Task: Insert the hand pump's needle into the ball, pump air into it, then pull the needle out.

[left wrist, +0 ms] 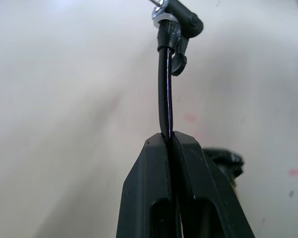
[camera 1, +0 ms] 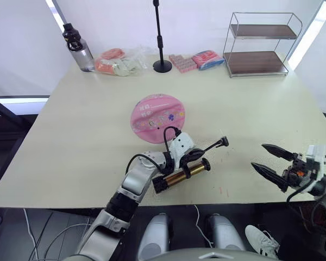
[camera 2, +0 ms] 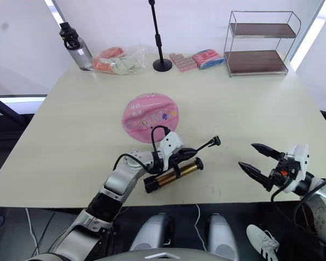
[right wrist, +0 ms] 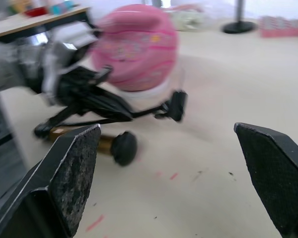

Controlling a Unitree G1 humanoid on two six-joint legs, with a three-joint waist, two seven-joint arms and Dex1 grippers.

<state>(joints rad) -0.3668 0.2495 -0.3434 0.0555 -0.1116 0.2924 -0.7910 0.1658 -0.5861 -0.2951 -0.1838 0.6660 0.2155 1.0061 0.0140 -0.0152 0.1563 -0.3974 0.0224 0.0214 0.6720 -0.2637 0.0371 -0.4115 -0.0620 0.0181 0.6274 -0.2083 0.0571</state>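
The needle [left wrist: 159,4] is barely made out: only a sliver of bright metal is seen at the black end fitting [left wrist: 181,22] of the hose, where the left wrist view cuts it off. Part of the hand pump [camera 1: 180,175] is hidden behind the left gripper [camera 1: 194,154] and its wrist housing, and the T-handle cannot be told apart from the dark clutter at the near end of the barrel. In the right wrist view the scene is smeared, so the prints on the ball [camera 1: 157,118] cannot be read there.

The left gripper is seen clamped tight on the thin black hose [left wrist: 164,89], its two fingers pressed together with the hose pinched between the tips. Beyond the grip, the hose is held out above the cream table [camera 1: 76,125], with the fitting pointing away toward the robot's right. The bronze-gold barrel of the pump is seen lying on the table just below that gripper, near the front edge.

The right gripper [camera 1: 270,160] is held near the table's front right corner with its jaws spread wide, nothing between them and nothing touched.

The pink ball is seen resting on the table as a rounded, dented shape, just beyond the pump and apart from the hose fitting.
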